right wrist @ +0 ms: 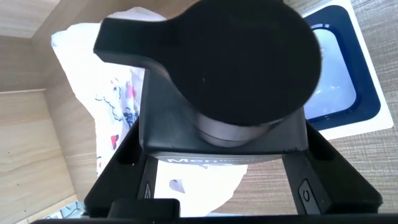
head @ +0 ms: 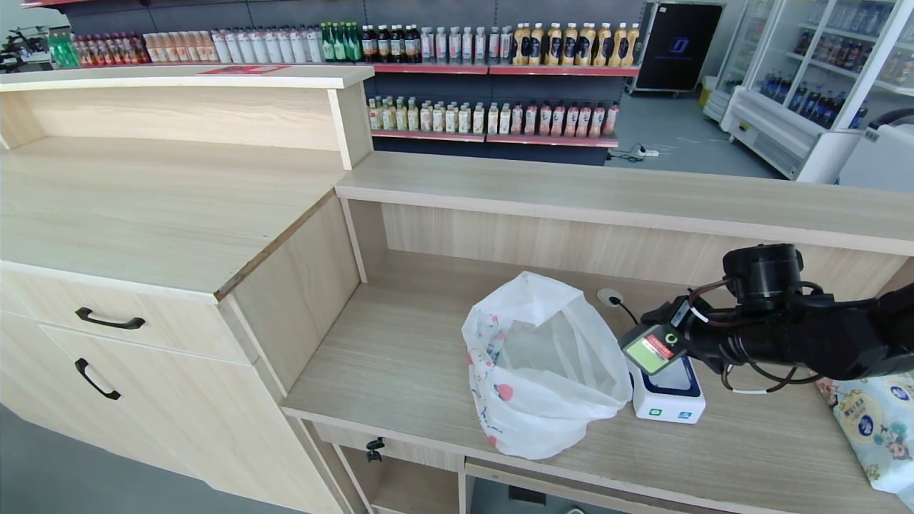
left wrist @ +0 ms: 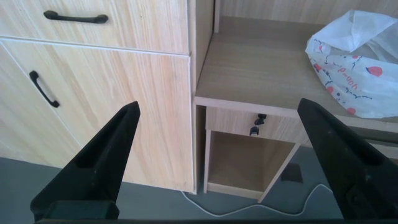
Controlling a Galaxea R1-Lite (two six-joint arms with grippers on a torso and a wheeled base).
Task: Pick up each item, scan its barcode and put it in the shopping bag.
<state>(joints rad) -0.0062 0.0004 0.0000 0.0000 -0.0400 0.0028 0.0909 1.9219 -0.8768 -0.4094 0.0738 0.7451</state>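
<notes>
Fingers (left wrist: pixel 99 168) of the left gripper (left wrist: pixel 217 109) stand wide apart with nothing between them. That arm is raised beside the drawer cabinet (head: pixel 143 321), higher than the tabletop (head: pixel 400 357), which looks like a parked pose that leaves the work area free for the other arm. Further along, the shopping bag (head: pixel 543 364) sits on the tabletop near the front edge. It is a thin white plastic bag with a red and blue print, slumped but with its mouth gaping upward, so a thing can be dropped in without a second arm holding it open. Just past the bag the right gripper (right wrist: pixel 224 143) comes in from the right, its fingers closed on the item (head: pixel 651 351). This is a small dark container with a round black top and a green and red label. It is held in the air, tilted, over the near edge of the scanner (head: pixel 668 400) and close to the bag's rim. The scanner is a white box with a dark blue window facing up, and it stands touching or almost touching the bag. The tilt probably serves to turn the barcode toward that window, though the pictures do not show where the barcode is or whether it has been read. With scanner and bag set side by side, only a short sideways carry should be needed to get from reading to dropping. At the far right of the tabletop lies a soft patterned packet (head: pixel 875 428), well apart from the bag and likely the next thing to pick up.
</notes>
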